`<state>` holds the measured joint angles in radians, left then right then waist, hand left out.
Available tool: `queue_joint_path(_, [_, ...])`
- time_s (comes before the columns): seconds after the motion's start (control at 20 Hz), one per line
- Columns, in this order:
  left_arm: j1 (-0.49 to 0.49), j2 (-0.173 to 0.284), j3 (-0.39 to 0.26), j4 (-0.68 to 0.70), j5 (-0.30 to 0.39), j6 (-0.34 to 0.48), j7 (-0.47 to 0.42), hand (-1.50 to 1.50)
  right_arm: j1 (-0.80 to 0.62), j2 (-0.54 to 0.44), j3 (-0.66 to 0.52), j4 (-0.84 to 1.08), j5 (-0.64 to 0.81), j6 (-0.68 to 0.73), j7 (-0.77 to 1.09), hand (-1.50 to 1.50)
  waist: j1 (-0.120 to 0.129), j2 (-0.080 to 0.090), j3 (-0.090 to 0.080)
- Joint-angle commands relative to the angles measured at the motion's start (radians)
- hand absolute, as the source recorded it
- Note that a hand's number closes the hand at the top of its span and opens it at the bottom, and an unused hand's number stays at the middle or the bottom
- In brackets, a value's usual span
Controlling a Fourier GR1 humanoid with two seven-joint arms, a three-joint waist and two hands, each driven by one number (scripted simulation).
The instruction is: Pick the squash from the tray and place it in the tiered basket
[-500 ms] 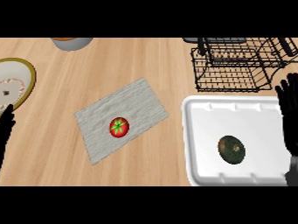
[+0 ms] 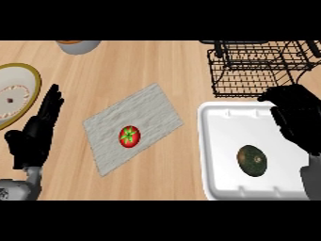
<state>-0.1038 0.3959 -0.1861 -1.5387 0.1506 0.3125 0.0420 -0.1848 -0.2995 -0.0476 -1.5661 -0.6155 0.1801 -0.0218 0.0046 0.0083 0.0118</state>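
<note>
Head view: tomato (image 2: 129, 136) on cloth (image 2: 133, 127)

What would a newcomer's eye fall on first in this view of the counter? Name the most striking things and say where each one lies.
The red tomato on the grey cloth at the middle of the counter draws the eye first. To the right, a dark green squash lies in the white tray, with the black right hand above the tray's far right corner. Behind them stands the black wire tiered basket.
</note>
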Motion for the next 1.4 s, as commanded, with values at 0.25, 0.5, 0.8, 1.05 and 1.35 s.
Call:
queue_joint_path(0.25, [-0.036,-0.107,-0.076,-0.037,-0.035,0.043,-0.048,0.0,0.002,-0.145,-0.007,0.153,-0.446,0.677,0.091,-1.5,0.008,0.004,-0.002])
queue_joint_path(0.5, [-0.047,-0.122,-0.096,-0.02,-0.057,0.054,-0.028,0.0,-0.026,-0.396,-0.161,0.251,-0.387,0.989,0.051,-1.5,-0.006,0.002,-0.005])
queue_joint_path(0.8, [-0.045,-0.123,-0.076,-0.008,-0.055,0.067,-0.027,0.0,-0.119,-0.561,-0.315,0.065,-0.125,1.079,0.016,-1.5,-0.023,-0.013,-0.006])
queue_joint_path(1.05, [-0.048,-0.13,-0.093,-0.016,-0.072,0.075,-0.011,0.0,-0.161,-0.565,-0.365,-0.186,0.104,1.063,0.006,-1.5,-0.016,-0.015,-0.005])
queue_joint_path(1.35, [-0.046,-0.147,-0.113,-0.047,-0.092,0.082,-0.004,0.0,-0.097,-0.462,-0.337,-0.429,0.351,1.043,-0.019,-1.5,0.0,-0.008,-0.007])
